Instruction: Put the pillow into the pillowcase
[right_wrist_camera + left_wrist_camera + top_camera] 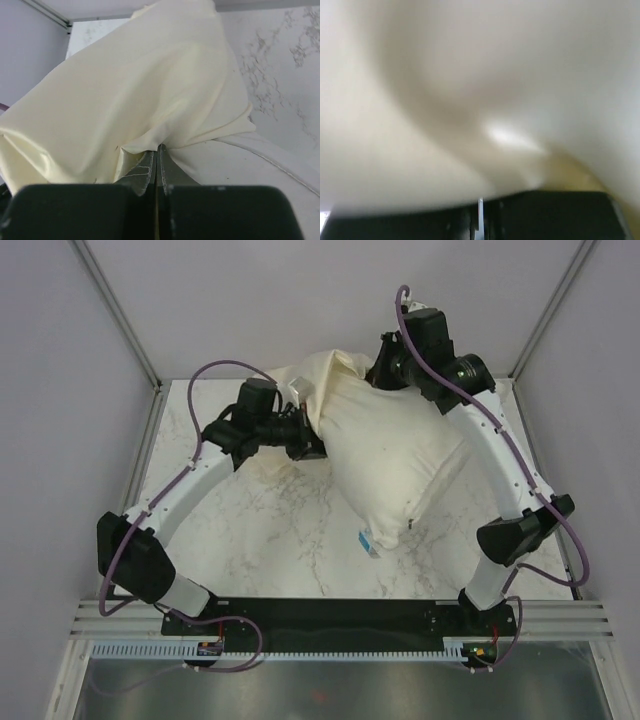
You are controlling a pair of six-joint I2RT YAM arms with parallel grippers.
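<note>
The right claw (157,160) is seen clenched, its 2 fingers pressed together on a fold of the pillowcase (140,95), which is pinched at a stitched hem. From that grip the cream cloth is spread away in broad, wrinkled folds. A whiter, seamed edge of the pillow (400,460) is shown just beside the grip. In the top view this claw is found at the pillow's far end, where the pillowcase is bunched into a crumpled peak.

The left claw (315,445) is placed against the pillow's left edge, close to that same far end. In its own wrist view the 2 dark fingers are shown closed. That view is blurred and filled with pale cloth, so it cannot be told whether any cloth is pinched there, or which cloth.

The pillow is held up on a slant above the surface (280,540), between the 2 arms, with its far end gathered under the bunched pillowcase. Its near end is left uncovered, and a small blue tag (368,540) is seen at the near left corner. Where the pillowcase's edge lies along the pillow's body cannot be made out from above.

White marbled surface is visible to the left of the pillow and on its near side. A purple cable (215,375) is looped above the left arm, well to the left of the pillow's far end.
</note>
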